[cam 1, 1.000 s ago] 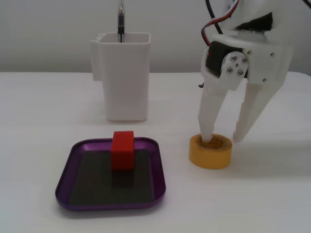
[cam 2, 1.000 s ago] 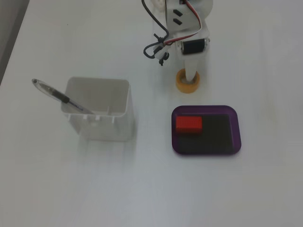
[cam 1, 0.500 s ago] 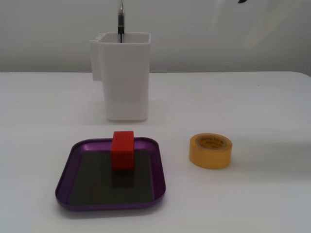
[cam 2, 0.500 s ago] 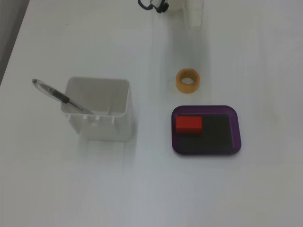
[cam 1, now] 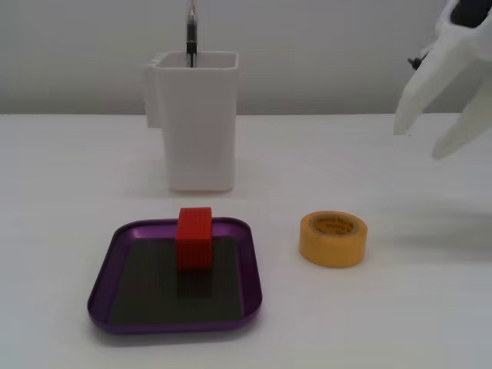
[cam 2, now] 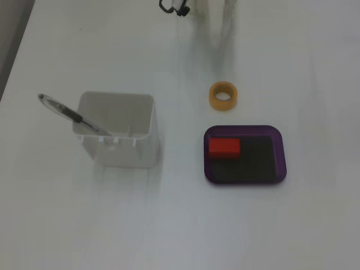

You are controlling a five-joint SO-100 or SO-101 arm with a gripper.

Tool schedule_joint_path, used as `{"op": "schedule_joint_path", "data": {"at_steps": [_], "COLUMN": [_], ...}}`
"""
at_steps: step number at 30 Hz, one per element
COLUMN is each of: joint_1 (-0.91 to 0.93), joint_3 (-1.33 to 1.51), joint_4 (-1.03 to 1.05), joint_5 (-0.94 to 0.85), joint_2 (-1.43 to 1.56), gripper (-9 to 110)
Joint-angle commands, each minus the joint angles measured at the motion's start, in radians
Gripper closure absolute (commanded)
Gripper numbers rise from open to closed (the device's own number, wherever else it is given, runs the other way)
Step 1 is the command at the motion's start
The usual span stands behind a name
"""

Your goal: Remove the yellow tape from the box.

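1. Lying flat on bare white bench top: yellow tape (cam 1: 333, 238), hollow core facing up, outside the box, clear of its rim; in the top-down fixed view (cam 2: 224, 95) just above the box's upper edge, toward the bench's far edge in that view.
2. Sitting just left of the tape in the low front fixed view: box (cam 1: 104, 284), purple rim, dark grey floor; toward the near bench edge there. In the top-down fixed view (cam 2: 280, 152) right of bench centre.
3. Standing inside the box: red cube (cam 1: 194, 237), at the back part of the floor in the front view; at the upper left corner of the floor in the top-down view (cam 2: 224, 147).
4. Standing behind the box, toward the far bench edge in the front view: tall white container (cam 1: 195, 119), upright; left of the box and well apart in the top-down view (cam 2: 115, 129).
5. Leaning in the container: pen (cam 2: 70, 115), tip poking above the rim (cam 1: 191, 34).
6. Hanging in the air at the upper right of the front view: gripper (cam 1: 427, 142), white fingers spread apart, holding nothing, well above and to the right of the tape, near the right bench edge.
7. Showing in the top-down view near the top edge: a dark piece of the gripper, and a faint blur where the arm would be.
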Motion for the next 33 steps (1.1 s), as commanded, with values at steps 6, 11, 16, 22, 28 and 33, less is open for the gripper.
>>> {"op": "schedule_joint_path", "data": {"at_steps": [6, 11, 16, 22, 28, 33], "joint_1": [0.064, 0.06, 0.054, 0.052, 0.051, 0.051], "joint_3": [0.296, 0.383, 0.413, 0.445, 0.448, 0.448], "joint_4": [-0.046, -0.048, -0.058, -0.06, -0.06, -0.06], "joint_5": [0.014, 0.04, 0.201, 0.215, 0.215, 0.215], "joint_2": [0.331, 0.468, 0.449, 0.449, 0.449, 0.449], "gripper": [88, 88, 88, 88, 94, 102]}}
